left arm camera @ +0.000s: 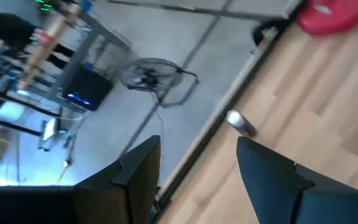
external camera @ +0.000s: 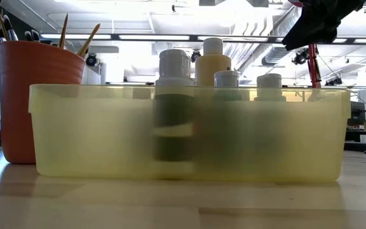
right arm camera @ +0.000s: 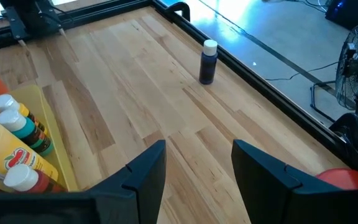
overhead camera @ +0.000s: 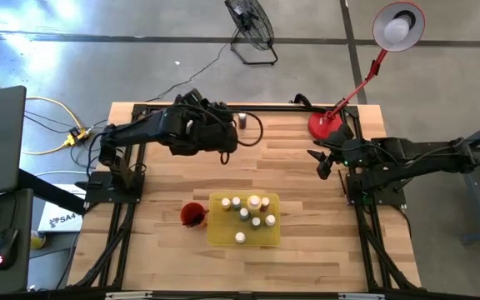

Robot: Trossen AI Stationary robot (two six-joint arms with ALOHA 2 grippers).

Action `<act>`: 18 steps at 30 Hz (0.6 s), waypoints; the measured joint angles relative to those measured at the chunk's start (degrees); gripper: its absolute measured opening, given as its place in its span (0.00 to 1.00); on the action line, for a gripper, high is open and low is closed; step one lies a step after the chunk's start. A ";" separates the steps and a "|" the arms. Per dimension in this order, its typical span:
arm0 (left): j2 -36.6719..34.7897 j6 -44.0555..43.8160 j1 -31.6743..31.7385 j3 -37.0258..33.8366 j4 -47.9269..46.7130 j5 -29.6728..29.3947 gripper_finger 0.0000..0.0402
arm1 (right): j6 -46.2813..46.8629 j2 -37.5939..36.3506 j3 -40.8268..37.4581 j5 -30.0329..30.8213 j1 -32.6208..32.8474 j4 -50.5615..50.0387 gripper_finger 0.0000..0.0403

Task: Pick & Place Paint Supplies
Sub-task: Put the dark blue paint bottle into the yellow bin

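Since one piece remains out: a single dark paint bottle (overhead camera: 242, 120) with a pale cap stands upright and alone near the far edge of the tabletop (overhead camera: 298, 171), well apart from everything else.
Handling: it looks light, rigid and smooth, so likely to tip or slip if nudged; its narrow round body below the cap seems the best place to grip, squarely from both sides.
Left hand (overhead camera: 226, 136): empty, fingers (left arm camera: 138, 171) apart, held high above the table, still well away from that bottle, which lies ahead of it in the left wrist view.
Right hand (overhead camera: 322, 162): empty, fingers (right arm camera: 148, 171) apart, waiting at the right side of the tabletop near a red lamp base (overhead camera: 327, 126).
Yellow tray (overhead camera: 220, 234): sits near the front middle; about eight bottles (overhead camera: 254, 201) stand upright inside, pale caps up, one larger yellowish, others teal, dark and reddish.
Red cup (overhead camera: 192, 213): touching or just beside the tray's left side, with thin brushes (external camera: 86, 39) standing in it, handles leaning outward.
Task progress: judged nearly done, only the lone bottle remains.
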 joint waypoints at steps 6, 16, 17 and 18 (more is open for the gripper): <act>0.02 7.05 -0.04 -0.36 -0.10 2.73 0.51 | 0.12 0.00 0.00 0.00 -0.01 0.00 0.43; -6.17 11.28 1.57 -0.51 -0.10 14.43 0.52 | 3.21 0.00 0.00 1.03 0.00 0.00 0.43; -7.60 11.85 2.12 -0.51 -0.14 16.34 0.52 | 3.97 0.02 0.00 1.28 -0.02 0.00 0.43; -9.00 12.58 2.74 -0.52 -0.11 18.35 0.52 | 4.32 0.02 0.00 1.40 -0.02 0.00 0.43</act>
